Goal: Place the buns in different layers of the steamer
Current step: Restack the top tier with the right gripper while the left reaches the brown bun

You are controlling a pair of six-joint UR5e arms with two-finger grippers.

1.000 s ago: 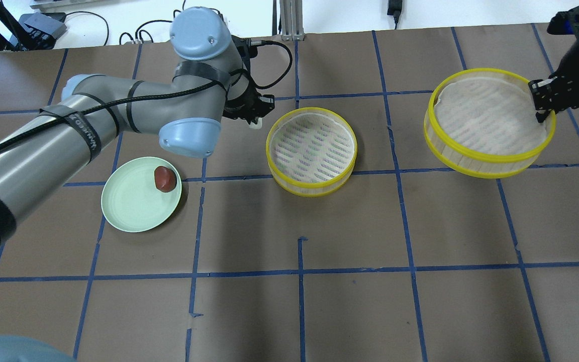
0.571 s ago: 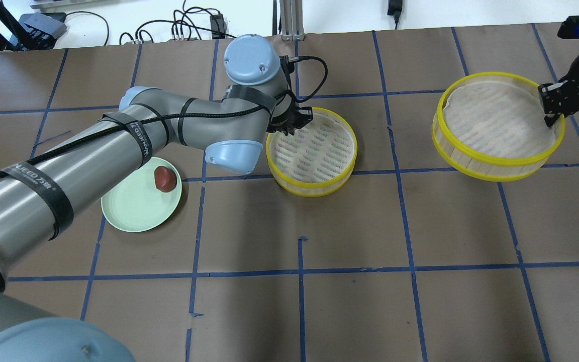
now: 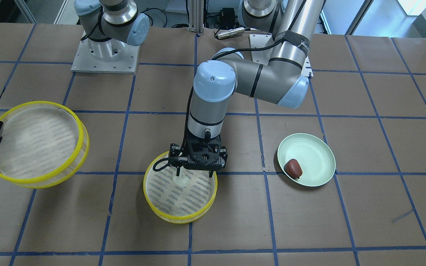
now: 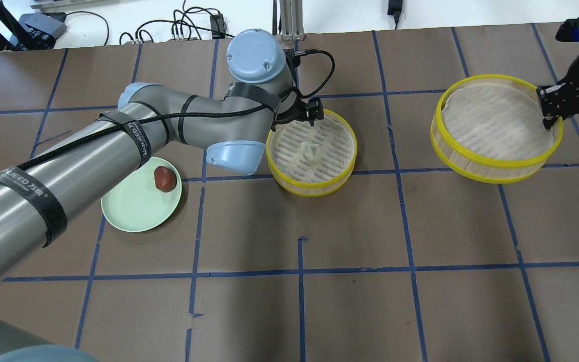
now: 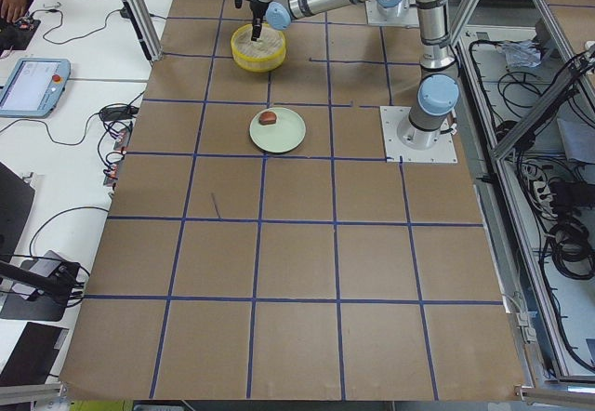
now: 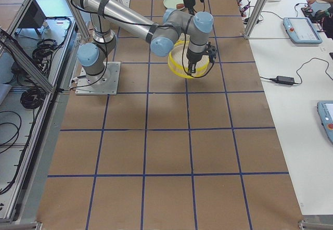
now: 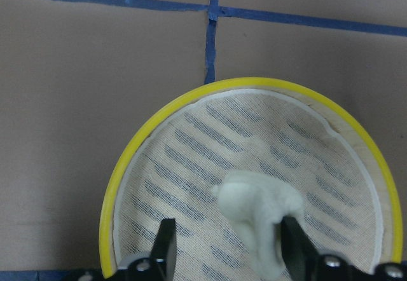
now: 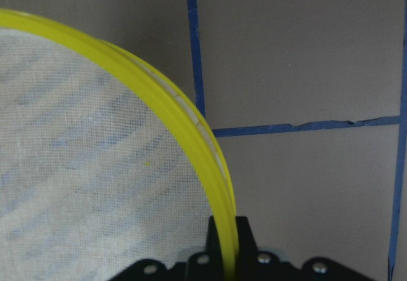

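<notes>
The white bun (image 4: pixel 311 150) lies on the liner of the middle steamer tray (image 4: pixel 314 191), which stands on the table. My left gripper (image 4: pixel 303 119) hovers just above it, open, and the bun (image 7: pixel 261 214) sits between the spread fingers (image 7: pixel 166 250), close to the right one. The dark reddish-brown bun (image 4: pixel 165 178) lies on the pale green plate (image 4: pixel 133 208) at the left. My right gripper (image 4: pixel 549 119) is shut on the yellow rim of the second steamer tray (image 4: pixel 495 168) and holds it tilted above the table at the far right. That tray holds only its liner.
The brown table cover carries a grid of blue tape lines. Cables and power bricks lie beyond the far edge (image 4: pixel 184 25). My left arm (image 4: pixel 118 141) stretches over the plate's far side. Both robot bases (image 3: pixel 104 55) stand at the back in the front-facing view.
My left gripper moved right from beside the middle tray to over it and let go of the white bun, which now lies in that tray. The right gripper shifted slightly with its tray.
</notes>
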